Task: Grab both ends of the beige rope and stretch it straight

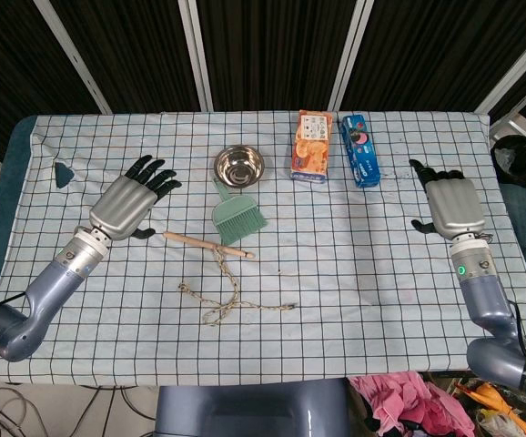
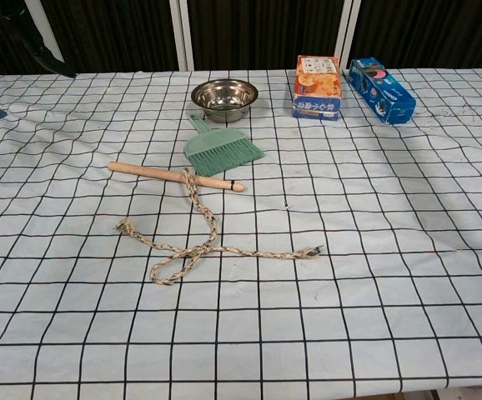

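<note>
Rope (image 1: 229, 296) lies slack and looped on the worktop (image 1: 354, 273), between the two hands and nearer the robot than either. Its long axis runs roughly side to side. One end sits at the lower left (image 2: 125, 223); the other (image 2: 314, 250) points toward the right hand's side. A strand also runs up from the loop and crosses the stick (image 1: 207, 244), touching it.

Left hand (image 1: 134, 202) hovers palm-down, fingers spread and holding nothing. The rope lies toward the robot from it and inward, with the stick between hand and rope. This hand is the nearer of the two; the left end of the rope is near its wrist side.

Right hand (image 1: 449, 202) is also palm-down, fingers apart, empty. The rope's right end lies well apart from it, inward and toward the robot.

Both forearms angle forward and inward, and each hand must draw back and inward to reach its end. Judged status: no grasp made; stretching not yet begun. The crossing over the stick is likely to drag when the rope is pulled taut.
</note>
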Available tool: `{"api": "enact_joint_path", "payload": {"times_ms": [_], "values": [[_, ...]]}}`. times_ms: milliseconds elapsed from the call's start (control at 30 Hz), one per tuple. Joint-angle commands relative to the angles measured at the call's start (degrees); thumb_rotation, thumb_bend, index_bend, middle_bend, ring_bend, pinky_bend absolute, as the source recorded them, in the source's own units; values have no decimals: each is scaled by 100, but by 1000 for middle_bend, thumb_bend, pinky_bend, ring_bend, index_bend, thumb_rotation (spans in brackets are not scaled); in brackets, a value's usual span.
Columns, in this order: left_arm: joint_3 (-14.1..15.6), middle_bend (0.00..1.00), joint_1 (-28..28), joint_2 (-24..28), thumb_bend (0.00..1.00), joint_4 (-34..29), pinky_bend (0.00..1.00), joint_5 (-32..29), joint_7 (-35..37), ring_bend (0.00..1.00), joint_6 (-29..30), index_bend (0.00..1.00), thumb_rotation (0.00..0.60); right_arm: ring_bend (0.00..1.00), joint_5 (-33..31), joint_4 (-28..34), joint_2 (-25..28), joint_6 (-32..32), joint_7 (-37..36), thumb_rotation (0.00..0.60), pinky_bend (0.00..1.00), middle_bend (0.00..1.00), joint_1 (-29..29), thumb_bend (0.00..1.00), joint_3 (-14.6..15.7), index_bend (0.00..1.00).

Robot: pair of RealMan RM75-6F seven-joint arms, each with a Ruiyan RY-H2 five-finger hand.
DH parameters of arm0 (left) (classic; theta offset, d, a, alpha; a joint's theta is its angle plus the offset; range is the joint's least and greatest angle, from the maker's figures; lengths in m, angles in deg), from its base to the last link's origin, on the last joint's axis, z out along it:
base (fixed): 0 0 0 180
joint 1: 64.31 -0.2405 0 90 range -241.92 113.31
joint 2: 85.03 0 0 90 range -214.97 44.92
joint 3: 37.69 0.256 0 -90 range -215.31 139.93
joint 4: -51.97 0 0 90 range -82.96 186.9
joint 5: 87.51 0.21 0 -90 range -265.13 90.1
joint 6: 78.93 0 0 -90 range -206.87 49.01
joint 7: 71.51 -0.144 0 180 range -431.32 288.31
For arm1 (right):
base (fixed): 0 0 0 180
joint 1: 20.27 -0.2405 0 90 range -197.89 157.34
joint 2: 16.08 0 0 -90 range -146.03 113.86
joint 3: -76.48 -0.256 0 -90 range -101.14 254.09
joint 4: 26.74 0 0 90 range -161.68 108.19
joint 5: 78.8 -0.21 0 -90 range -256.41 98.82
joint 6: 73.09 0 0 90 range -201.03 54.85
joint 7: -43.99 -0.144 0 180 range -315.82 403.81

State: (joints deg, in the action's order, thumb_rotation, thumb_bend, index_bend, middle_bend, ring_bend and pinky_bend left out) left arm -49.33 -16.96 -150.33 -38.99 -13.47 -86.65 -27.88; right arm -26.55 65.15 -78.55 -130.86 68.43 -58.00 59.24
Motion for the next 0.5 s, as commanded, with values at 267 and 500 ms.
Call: {"api": "enact_joint_path", "payload": {"times_ms": [267,500], "values": [[99,142,4,-94,82,75,32,64,-128,24,59,192,600,286,125,-46,87,-64,-90,600,235,230,49,114,92,83],[104,144,-95,9,82,-89,33,127,-70,25,255,190,600,284,254,129,171,-188,-212,600,235,234,129,115,117,83]]}}
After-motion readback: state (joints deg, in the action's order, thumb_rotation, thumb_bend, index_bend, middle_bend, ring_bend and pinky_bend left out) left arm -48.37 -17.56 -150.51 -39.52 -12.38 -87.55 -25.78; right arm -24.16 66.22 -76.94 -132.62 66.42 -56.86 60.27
